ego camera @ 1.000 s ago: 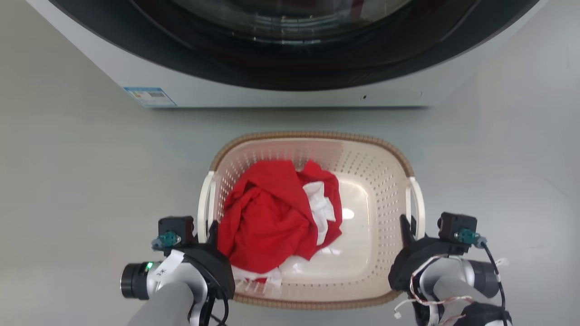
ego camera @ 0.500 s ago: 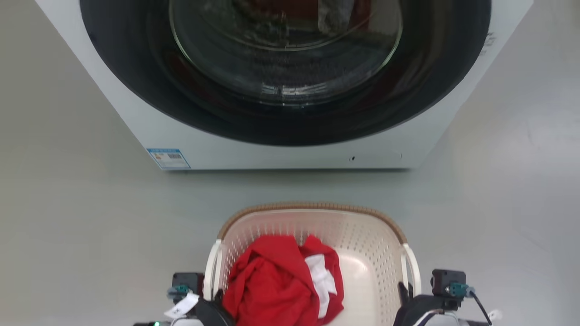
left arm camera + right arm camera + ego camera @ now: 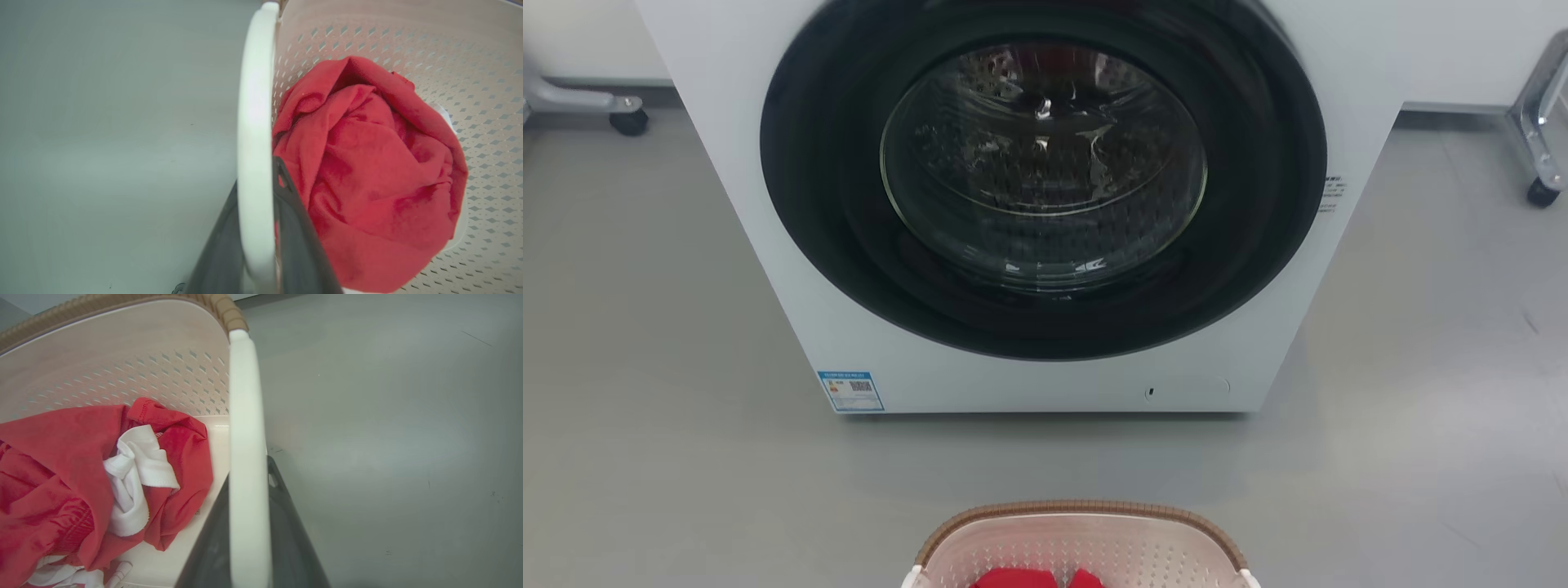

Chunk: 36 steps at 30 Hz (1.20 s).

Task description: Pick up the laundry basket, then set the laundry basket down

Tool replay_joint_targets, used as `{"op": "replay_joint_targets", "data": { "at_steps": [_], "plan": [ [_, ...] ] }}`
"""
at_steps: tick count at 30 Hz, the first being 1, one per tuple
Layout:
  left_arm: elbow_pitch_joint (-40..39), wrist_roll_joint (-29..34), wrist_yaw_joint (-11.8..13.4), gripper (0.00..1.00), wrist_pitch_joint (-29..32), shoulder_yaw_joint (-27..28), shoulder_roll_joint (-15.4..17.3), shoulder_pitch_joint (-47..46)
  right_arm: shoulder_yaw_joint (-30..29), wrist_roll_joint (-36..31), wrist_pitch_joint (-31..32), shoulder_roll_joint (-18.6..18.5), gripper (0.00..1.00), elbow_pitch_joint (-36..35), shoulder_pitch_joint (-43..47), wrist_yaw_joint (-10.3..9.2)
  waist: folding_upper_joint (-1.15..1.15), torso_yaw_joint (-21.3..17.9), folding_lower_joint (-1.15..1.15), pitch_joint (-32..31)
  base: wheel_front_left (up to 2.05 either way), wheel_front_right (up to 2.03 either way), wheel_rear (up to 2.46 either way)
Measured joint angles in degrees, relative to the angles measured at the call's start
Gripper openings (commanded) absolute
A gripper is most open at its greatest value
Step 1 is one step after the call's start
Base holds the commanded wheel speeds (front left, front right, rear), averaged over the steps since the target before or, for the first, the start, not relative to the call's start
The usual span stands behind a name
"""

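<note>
Logging layout, big to small. One washing machine point(image 3: 1045, 204) stands straight ahead. One laundry basket point(image 3: 1078, 531) is on my side of it, well apart, its far rim just inside the head view's bottom edge. The basket lies between my two arms, neither nearer, so the next move needs both arms level together. It is off the floor point(image 3: 645, 327).

Contents: one red garment point(image 3: 367, 171) and at least one white piece point(image 3: 135, 473) bunched into it.

Two white handles, one per side, each run lengthwise along my fingers. The left gripper point(image 3: 255, 179) straddles the left handle point(image 3: 253, 102), fingers pressed to both faces. The right gripper point(image 3: 249, 469) does likewise on the right handle point(image 3: 245, 396).
</note>
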Motion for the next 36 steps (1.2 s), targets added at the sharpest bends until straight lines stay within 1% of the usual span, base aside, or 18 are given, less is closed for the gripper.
{"op": "replay_joint_targets", "data": {
  "at_steps": [7,12,17,21,36],
  "plan": [
    [0.5,-0.9,0.3,0.0,1.9,-0.8,0.1,1.7,1.9,2.4,1.7,0.0,0.0,-0.3,1.6,-0.04,0.0,-0.2,0.0,-4.8,0.0,0.0,0.0],
    [0.4,-1.6,0.4,0.0,3.0,-1.5,0.2,1.9,2.7,3.6,2.3,0.0,0.0,-0.3,2.4,-0.04,0.0,-0.6,0.01,-6.4,0.0,0.0,0.0],
    [0.5,-2.5,0.5,0.0,3.5,-2.0,0.3,2.6,3.8,4.7,2.7,0.0,0.0,-0.3,2.5,-0.07,0.01,-1.0,0.01,-6.9,0.0,0.0,0.0],
    [0.5,-2.7,0.8,0.0,4.0,-2.5,0.3,2.6,4.5,5.8,3.1,0.0,0.0,-0.3,2.5,-0.46,0.01,-1.2,0.01,-7.1,0.0,0.0,0.0],
    [0.5,-3.4,1.2,0.0,4.4,-3.3,0.4,2.6,6.6,8.3,2.6,-0.1,0.0,0.0,2.4,-0.47,0.02,-1.7,0.02,-6.6,0.0,0.0,0.0]
  ]
}}
